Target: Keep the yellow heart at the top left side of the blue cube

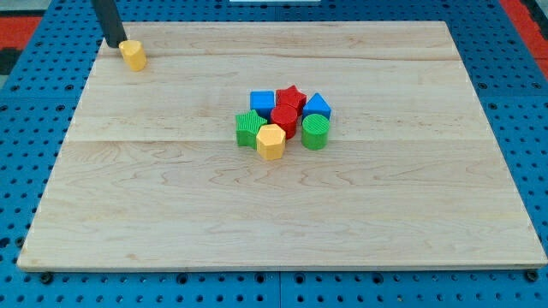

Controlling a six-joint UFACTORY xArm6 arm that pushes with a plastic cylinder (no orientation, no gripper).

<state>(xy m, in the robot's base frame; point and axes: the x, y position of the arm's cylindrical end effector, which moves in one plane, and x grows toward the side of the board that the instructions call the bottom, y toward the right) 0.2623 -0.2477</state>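
Note:
The yellow heart (133, 55) lies near the board's top left corner. My tip (115, 44) stands just to its upper left, touching or almost touching it. The blue cube (262, 101) sits in a cluster near the board's middle, far to the lower right of the heart. Packed around it are a red star (291, 95), a red cylinder-like block (284, 119), a second blue block (317, 106), a green block (249, 128), a green cylinder (315, 132) and a yellow hexagonal block (271, 141).
The wooden board (171, 222) lies on a blue perforated surface (26, 171). The heart is close to the board's top and left edges.

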